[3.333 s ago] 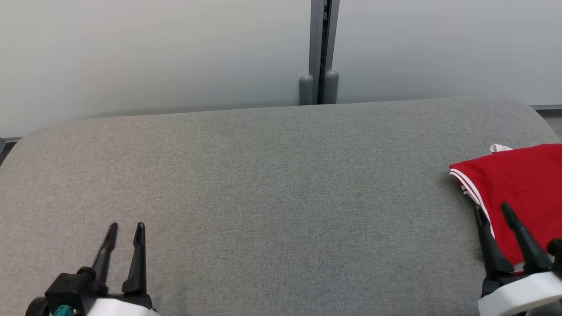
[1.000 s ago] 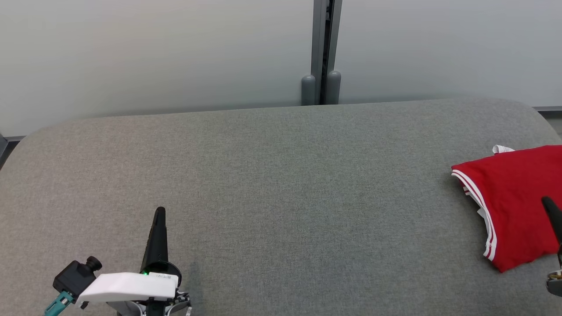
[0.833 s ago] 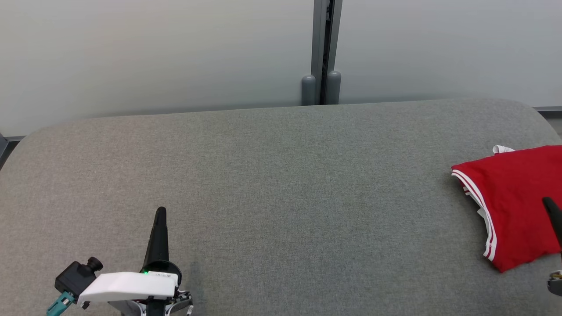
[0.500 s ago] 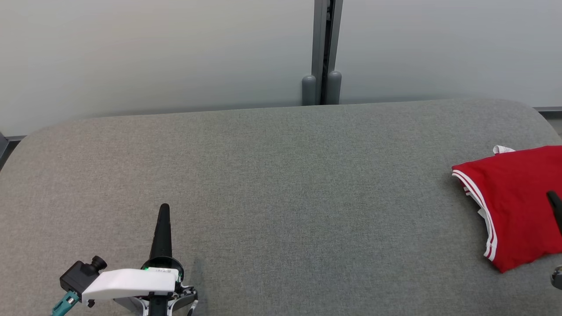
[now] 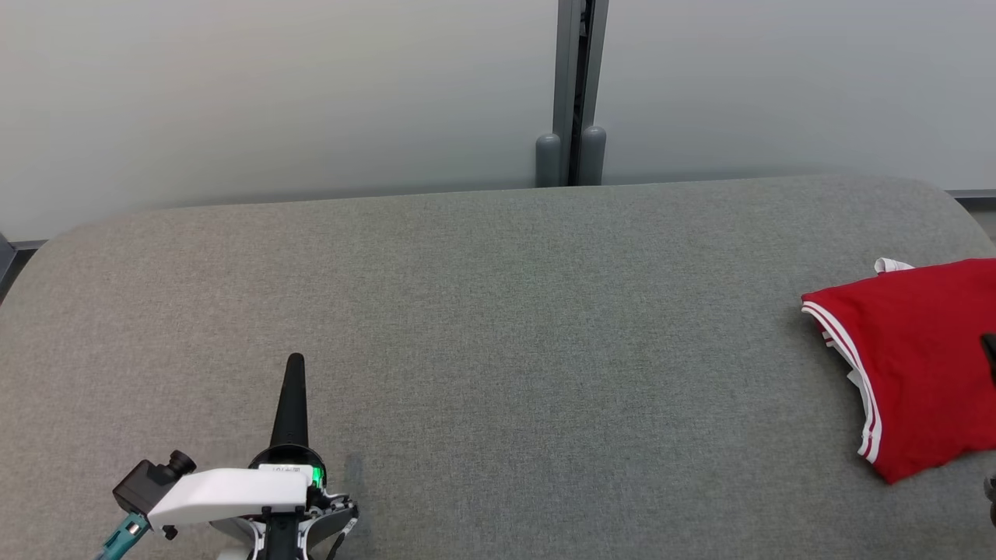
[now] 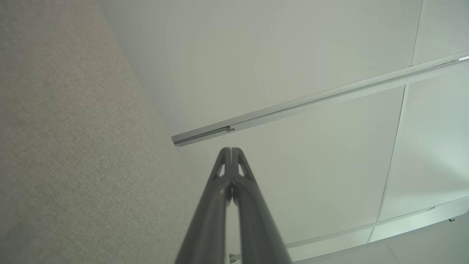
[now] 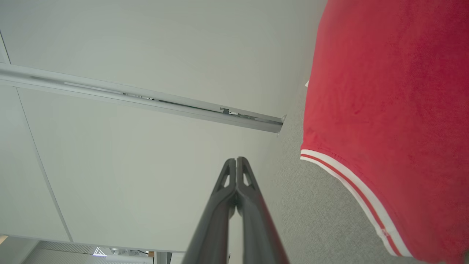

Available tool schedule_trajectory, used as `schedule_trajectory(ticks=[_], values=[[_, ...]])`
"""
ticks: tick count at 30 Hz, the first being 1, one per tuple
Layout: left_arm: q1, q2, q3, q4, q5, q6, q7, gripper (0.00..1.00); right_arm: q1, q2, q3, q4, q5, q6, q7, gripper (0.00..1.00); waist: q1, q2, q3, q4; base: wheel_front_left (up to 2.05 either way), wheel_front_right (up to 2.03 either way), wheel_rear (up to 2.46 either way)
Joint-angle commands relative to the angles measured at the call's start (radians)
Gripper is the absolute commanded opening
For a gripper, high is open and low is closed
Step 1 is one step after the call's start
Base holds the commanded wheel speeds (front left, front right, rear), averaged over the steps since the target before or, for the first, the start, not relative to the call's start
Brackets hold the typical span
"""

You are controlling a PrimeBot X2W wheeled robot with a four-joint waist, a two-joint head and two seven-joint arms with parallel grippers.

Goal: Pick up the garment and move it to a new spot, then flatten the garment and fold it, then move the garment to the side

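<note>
The garment [image 5: 918, 358] lies folded at the right edge of the grey padded table [image 5: 498, 327], red side up, with red-white striped trim along its near left edge and a small white bit at its far corner. In the right wrist view the garment [image 7: 388, 110] spreads across the right half. My left gripper [image 5: 294, 364] hovers over the table's front left, fingers pressed together, shut and empty; the left wrist view shows my left gripper [image 6: 231, 149] the same way. A dark tip of my right gripper [image 5: 990, 346] shows at the right border over the garment. My right gripper [image 7: 236, 159] is shut with nothing in it.
A pale wall runs behind the table, split by a grey vertical post [image 5: 576, 93] with two rounded stubs at its foot. The table's far edge curves down at both ends. Bare grey fabric stretches between the left gripper and the garment.
My left gripper has crept a little forward and to the right. My right gripper has slid further off the right border. The garment has stayed where it was.
</note>
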Motion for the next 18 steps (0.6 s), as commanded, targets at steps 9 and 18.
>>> schedule_trajectory(ticks=[9,18], values=[[-0.036,-0.009,-0.004,0.010,-0.067,-0.016,-0.007,0.00,-0.038,-0.015,-0.028,0.026,0.075,0.002,0.030,0.00,0.0000,-0.0001,0.000,0.001,0.00,0.00,0.00],[-0.045,-0.016,-0.009,0.021,-0.126,-0.027,-0.011,0.00,-0.055,-0.017,-0.047,0.056,0.136,0.002,0.055,0.00,0.0000,-0.0001,0.000,0.002,0.00,0.00,0.00]])
